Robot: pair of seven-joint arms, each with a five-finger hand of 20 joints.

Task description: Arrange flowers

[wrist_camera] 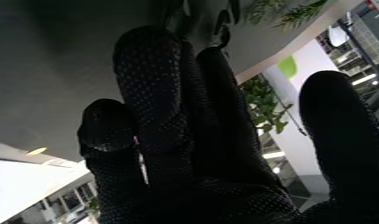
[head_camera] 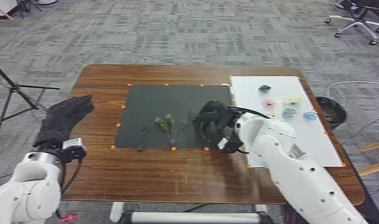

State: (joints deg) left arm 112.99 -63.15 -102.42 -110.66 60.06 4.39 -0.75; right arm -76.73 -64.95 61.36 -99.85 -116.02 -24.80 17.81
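Flowers point(head_camera: 270, 103) on white board point(head_camera: 318, 145), head view; right hand point(head_camera: 215, 116), wrist view: fingers partly bent, hold unclear.

Looks like a robotics lab in an office-type room. Grey patterned carpet point(head_camera: 212, 30) across the floor, swivel chair point(head_camera: 352, 21) on casters at the upper right of the frame: office side. Lab side: two white robot arms point(head_camera: 296, 175) coming in from the bottom edge over a brown wooden desk point(head_camera: 194, 175), small orange markers point(head_camera: 174, 148) dotted on its work area, black tripod point(head_camera: 15, 87) standing at the left edge, thin cable point(head_camera: 354, 82) loose on the carpet at right. Wrist view adds bright strip lights point(wrist_camera: 363, 79) overhead. Reads as indoor test space.
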